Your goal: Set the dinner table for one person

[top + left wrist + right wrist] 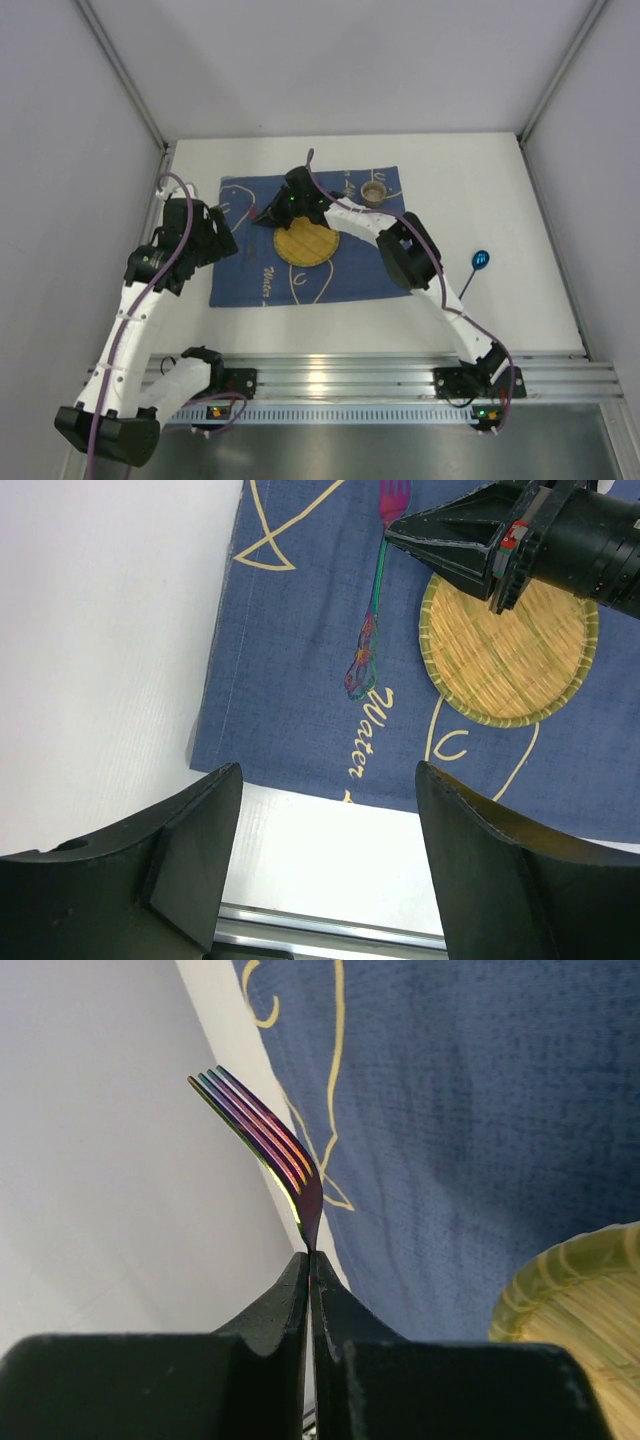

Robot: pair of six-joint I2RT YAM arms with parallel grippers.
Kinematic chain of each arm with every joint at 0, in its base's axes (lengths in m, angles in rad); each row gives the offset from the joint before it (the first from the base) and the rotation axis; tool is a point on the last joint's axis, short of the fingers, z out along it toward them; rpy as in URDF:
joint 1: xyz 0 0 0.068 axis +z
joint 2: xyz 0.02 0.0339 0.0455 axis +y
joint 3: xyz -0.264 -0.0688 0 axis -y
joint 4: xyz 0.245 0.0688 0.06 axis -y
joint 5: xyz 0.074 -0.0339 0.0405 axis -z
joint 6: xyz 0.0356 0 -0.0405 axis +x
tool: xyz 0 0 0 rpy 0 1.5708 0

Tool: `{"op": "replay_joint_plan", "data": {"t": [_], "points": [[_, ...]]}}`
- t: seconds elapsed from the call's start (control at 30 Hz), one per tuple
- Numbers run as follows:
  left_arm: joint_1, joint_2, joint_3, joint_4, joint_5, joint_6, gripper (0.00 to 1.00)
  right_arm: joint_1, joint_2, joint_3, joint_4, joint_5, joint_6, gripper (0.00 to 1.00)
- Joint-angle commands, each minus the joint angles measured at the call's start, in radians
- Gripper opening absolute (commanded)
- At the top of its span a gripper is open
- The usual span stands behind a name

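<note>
So the right hand (310,1260) is clenched on the fork (372,620) at its neck, handle lying left of the plate (510,675), open left hand (328,772) farther off.

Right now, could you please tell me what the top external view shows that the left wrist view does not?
Only the top external view shows the cup on the blue mat near its far edge, and the blue spoon on the bare dinner table right of the mat. Both views show the iridescent fork beside the yellow plate, its neck at the shut right gripper's tip. Both show the mat, the plate, the right gripper and the open left gripper.
</note>
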Motion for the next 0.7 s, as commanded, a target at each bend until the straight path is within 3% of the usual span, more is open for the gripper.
{"op": "replay_joint_plan", "data": {"t": [0.0, 0.23, 0.27, 0.4, 0.67], "points": [[0.006, -0.026, 0.037, -0.036, -0.024, -0.006, 0.75, 0.037, 0.015, 0.014, 0.019, 0.027, -0.020, 0.00], [0.006, -0.003, 0.050, -0.020, -0.010, 0.005, 0.75, 0.040, 0.037, 0.033, -0.045, 0.021, -0.075, 0.00], [0.006, 0.003, 0.048, -0.017, -0.008, 0.006, 0.75, 0.041, 0.038, 0.033, -0.050, 0.018, -0.085, 0.02], [0.006, 0.014, 0.050, 0.006, -0.004, 0.013, 0.75, 0.040, 0.037, 0.036, -0.070, 0.001, -0.109, 0.28], [0.006, 0.040, 0.051, 0.046, 0.010, 0.028, 0.75, 0.037, -0.008, 0.072, -0.090, -0.008, -0.132, 0.37]]}}
